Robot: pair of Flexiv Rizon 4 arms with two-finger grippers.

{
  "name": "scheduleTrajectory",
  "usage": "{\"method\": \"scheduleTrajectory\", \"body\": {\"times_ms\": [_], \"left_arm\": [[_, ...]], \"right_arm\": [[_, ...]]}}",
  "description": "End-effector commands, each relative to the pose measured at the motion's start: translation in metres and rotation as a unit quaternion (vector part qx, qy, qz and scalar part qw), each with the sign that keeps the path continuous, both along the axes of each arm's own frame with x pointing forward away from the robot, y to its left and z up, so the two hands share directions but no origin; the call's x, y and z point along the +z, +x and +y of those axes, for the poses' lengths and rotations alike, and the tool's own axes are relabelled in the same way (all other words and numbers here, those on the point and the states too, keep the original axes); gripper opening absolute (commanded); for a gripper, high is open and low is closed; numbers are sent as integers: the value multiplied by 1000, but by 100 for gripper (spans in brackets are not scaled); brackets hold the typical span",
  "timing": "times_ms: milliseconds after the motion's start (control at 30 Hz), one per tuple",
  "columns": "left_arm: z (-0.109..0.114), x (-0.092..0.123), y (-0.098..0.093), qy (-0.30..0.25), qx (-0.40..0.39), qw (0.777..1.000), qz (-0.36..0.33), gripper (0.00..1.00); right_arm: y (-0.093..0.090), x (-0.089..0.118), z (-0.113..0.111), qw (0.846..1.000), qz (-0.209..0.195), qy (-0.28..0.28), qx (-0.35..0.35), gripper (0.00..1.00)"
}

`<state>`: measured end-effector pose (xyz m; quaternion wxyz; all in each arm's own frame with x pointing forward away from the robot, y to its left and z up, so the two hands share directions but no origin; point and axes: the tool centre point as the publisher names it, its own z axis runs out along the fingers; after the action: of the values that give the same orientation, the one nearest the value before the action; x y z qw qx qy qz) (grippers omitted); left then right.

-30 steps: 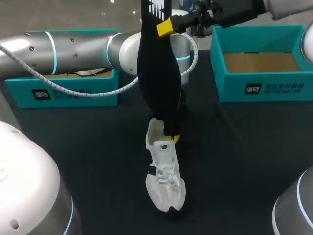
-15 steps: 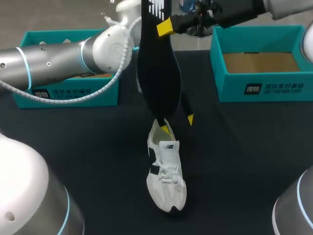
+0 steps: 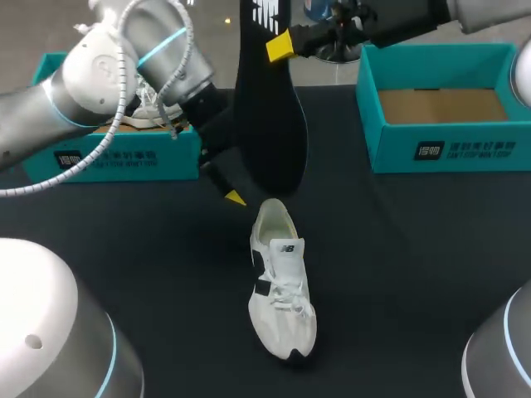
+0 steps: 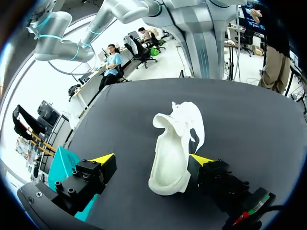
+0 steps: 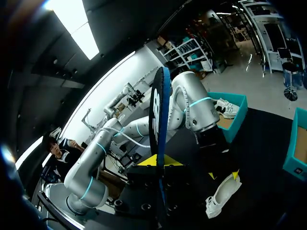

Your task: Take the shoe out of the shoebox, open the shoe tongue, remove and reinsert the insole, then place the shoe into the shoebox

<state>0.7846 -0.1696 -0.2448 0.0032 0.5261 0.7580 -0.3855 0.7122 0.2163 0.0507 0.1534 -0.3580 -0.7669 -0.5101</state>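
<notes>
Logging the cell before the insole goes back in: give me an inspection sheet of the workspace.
Surface: black table.
Job's things: shoe lies mid-table; insole hangs above it; right box empty.
Clutter: second shoe in left box.
End effectors: left end effector open, at shoe's heel; right end effector shut on insole.
Cables: coiled cable along left arm.
Surroundings: lab with people, desks and shelving.

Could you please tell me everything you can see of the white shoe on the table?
The white lace-up sneaker, seemingly mesh with dark side accents, stands upright on its sole on the black table, toe towards the robot, collar gaping. Nothing grips it; the open left gripper hangs just behind its heel, one finger either side, apparently not touching.
</notes>
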Motion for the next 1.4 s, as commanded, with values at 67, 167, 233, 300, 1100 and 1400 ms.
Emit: {"method": "scheduleTrajectory", "body": {"times_ms": [67, 167, 233, 300, 1100, 1400], "left_arm": [[30, 10, -11, -485, 317, 815, -12, 100], [30, 16, -12, -494, 313, 811, -30, 100], [29, 19, -14, -497, 305, 812, -35, 100], [28, 21, -15, -497, 300, 813, -48, 100], [34, 44, -6, -518, 288, 801, -87, 100], [33, 61, 5, -498, 239, 824, -126, 100]], "right_arm": [[1, 0, 2, 1000, 1, -1, -1, 0], [1, 0, 2, 1000, 1, -1, -1, 0], [1, 0, 2, 1000, 1, -1, -1, 0], [1, 0, 2, 1000, 1, -1, -1, 0], [1, 0, 2, 1000, 1, -1, -1, 0], [1, 0, 2, 1000, 1, -1, -1, 0]]}}
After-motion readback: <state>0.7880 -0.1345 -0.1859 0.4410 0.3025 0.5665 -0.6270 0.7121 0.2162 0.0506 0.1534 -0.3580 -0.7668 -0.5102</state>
